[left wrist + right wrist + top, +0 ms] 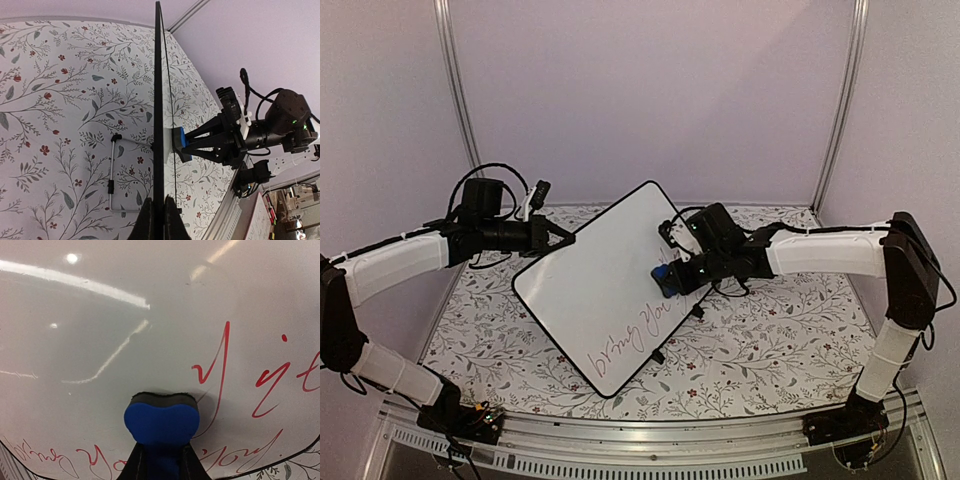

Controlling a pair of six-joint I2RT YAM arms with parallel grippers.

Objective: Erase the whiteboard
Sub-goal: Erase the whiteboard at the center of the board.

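Note:
The whiteboard [582, 290] stands tilted over the middle of the table, its white face toward the right arm. Red handwriting [638, 338] runs along its lower edge. My left gripper [565, 240] is shut on the board's upper left rim. In the left wrist view the whiteboard [159, 90] shows edge-on, pinched at my left gripper [159, 206]. My right gripper [672, 278] is shut on a blue eraser [663, 279]. Its dark felt presses on the whiteboard [125, 315], beside the red handwriting [220, 370]. The eraser [161, 421] fills my right gripper [161, 456].
A floral tablecloth [760, 350] covers the table. A thin metal wire stand [112, 175] juts from the board's back, and a small black foot [657, 356] shows by its lower edge. An aluminium rail [650, 462] runs along the near edge. Plain walls enclose the space.

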